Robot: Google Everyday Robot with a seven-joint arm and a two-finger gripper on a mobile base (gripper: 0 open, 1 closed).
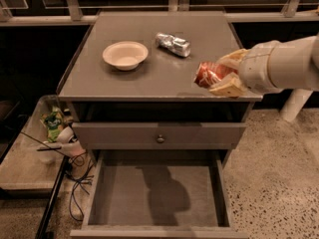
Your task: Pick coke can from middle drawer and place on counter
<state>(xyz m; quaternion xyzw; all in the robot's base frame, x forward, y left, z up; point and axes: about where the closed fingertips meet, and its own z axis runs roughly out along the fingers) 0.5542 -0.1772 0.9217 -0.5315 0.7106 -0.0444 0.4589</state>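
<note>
My gripper is shut on the red coke can and holds it tilted just above the front right part of the counter. The pale fingers clamp the can from above and below. The arm reaches in from the right. The middle drawer is pulled open low in the view, its grey floor bare with only a shadow on it.
A pale bowl and a silver foil-coloured can lying on its side sit on the counter's far half. A closed drawer front with a round knob is above the open drawer. A low shelf with clutter and cables stands at the left.
</note>
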